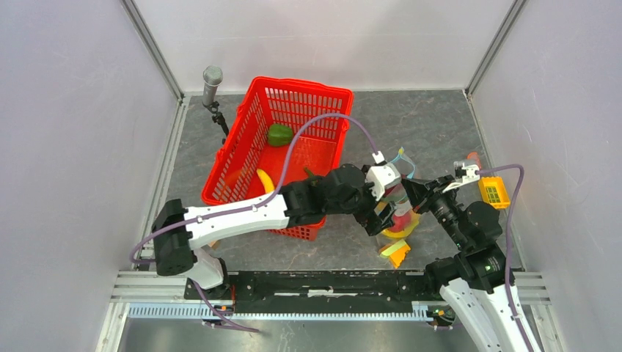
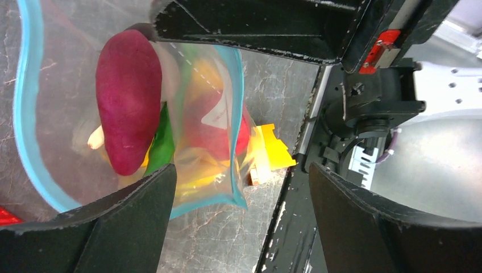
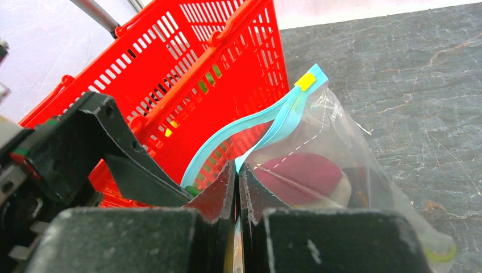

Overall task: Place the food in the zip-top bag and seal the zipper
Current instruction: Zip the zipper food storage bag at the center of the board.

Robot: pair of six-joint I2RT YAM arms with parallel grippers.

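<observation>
Grey marbled table [image 1: 440, 125] under everything. Far left on it, red lattice basket [image 1: 293, 95], holding a green pepper [image 1: 279, 135] and a yellow banana [image 1: 264, 180]. Across the basket's near side, left arm stretched to mid-table; right arm bent in from the right.

Between the two, zip-top bag [image 1: 396, 213] upright, just right of the basket's near corner. Left gripper [image 2: 241, 173] over the bag's mouth, fingers spread wide, nothing clamped. Right gripper [image 3: 237, 176] with fingers pressed together, pinching the bag's top edge.

Inside the bag: maroon eggplant [image 2: 128, 102] uppermost, green, red and yellow pieces blurred beneath. Light blue zipper [image 3: 267, 122] gaping in a loop, unsealed.

Small yellow crate [image 1: 494, 192] near the right wall. Orange-yellow block [image 1: 398, 253] on the table just beside the bag's near side.
</observation>
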